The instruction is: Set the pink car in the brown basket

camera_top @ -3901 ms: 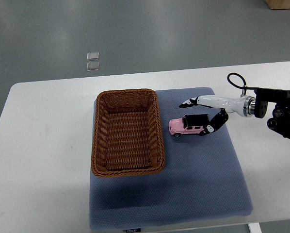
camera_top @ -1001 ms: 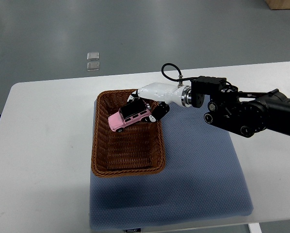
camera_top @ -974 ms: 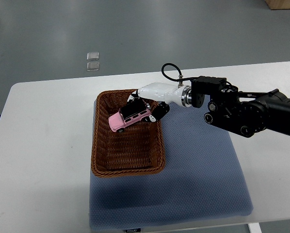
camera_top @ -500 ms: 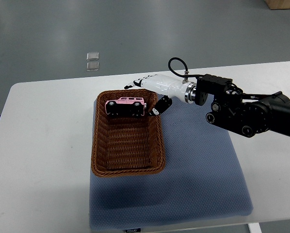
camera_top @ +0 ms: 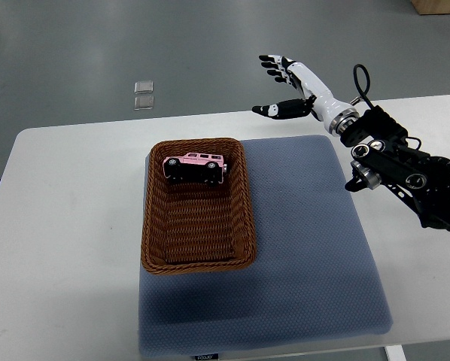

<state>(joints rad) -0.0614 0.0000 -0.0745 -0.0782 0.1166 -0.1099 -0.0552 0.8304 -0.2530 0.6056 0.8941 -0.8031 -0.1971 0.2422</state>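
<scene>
In the basket: the pink car (camera_top: pixel 196 165) lies tipped on its side at the far end of the brown basket (camera_top: pixel 198 257), close against the far wall.
Basket: it sits on the left part of the blue mat (camera_top: pixel 308 248), its left rim about level with the mat's left edge; most of its woven floor nearer the robot is bare.
Right hand (camera_top: pixel 289 89): raised beyond the table's far edge, fingers spread, holding nothing, well apart from the basket.
Right arm (camera_top: pixel 402 169): enters from the right edge, over the mat's far right corner.
Table (camera_top: pixel 67 248): white surface shows left of the basket and right of the mat.
Mat: the whole right half is uncovered.
</scene>
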